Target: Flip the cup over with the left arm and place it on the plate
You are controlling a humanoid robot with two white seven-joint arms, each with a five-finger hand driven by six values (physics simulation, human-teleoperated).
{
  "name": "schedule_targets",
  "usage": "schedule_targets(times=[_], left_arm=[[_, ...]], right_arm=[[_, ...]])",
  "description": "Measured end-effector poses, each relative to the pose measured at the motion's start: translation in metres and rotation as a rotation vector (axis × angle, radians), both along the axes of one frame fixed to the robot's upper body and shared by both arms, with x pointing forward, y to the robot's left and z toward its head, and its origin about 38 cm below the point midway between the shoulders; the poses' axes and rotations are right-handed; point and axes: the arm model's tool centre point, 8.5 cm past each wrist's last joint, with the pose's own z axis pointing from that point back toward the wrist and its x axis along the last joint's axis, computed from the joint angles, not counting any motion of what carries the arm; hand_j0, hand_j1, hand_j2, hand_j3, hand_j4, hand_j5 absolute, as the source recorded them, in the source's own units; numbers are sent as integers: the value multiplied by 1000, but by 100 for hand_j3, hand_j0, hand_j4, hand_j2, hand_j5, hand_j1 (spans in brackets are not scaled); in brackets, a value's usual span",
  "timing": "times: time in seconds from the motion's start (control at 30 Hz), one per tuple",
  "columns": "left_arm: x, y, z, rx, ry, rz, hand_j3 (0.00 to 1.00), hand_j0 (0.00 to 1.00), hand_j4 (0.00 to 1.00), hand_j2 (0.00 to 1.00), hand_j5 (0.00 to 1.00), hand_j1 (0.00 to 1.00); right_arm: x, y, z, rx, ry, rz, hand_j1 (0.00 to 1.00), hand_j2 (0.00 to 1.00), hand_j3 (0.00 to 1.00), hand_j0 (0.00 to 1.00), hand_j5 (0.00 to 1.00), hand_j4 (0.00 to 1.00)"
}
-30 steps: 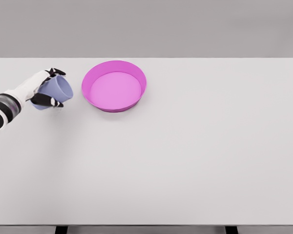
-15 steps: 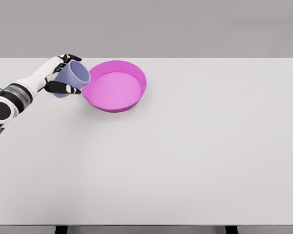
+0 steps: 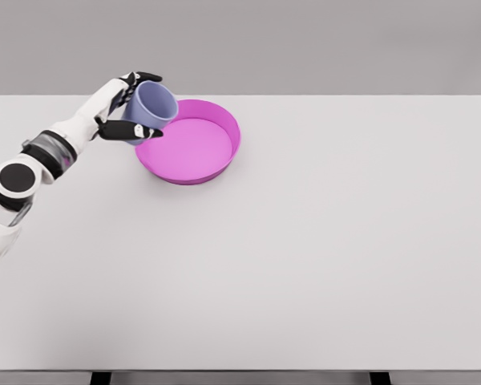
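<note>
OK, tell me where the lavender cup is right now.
In the head view, the lavender cup sits upper left, tilted in the left hand at the pink plate's left rim.

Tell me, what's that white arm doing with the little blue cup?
The left robot hand is holding a bluish cup in the air, tilted with its opening facing up and to the right. The cup hangs over the left rim of a pink plate on a white table. It has not been set down on the plate yet. The other arm is out of sight.
</note>
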Motion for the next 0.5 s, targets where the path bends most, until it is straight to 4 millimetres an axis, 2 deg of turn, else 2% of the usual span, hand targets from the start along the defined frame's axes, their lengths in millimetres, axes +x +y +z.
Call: schedule_targets(times=[0.3, 0.5], left_arm=[[10, -17, -8, -154, -37, -50, 73, 73, 73, 73, 73, 73], [16, -30, -21, -244, -41, -62, 75, 75, 75, 75, 75, 75]], right_arm=[[0, 0, 0, 0, 0, 0, 100, 100, 100, 100, 100, 100], [0, 0, 0, 0, 0, 0, 100, 100, 100, 100, 100, 100]])
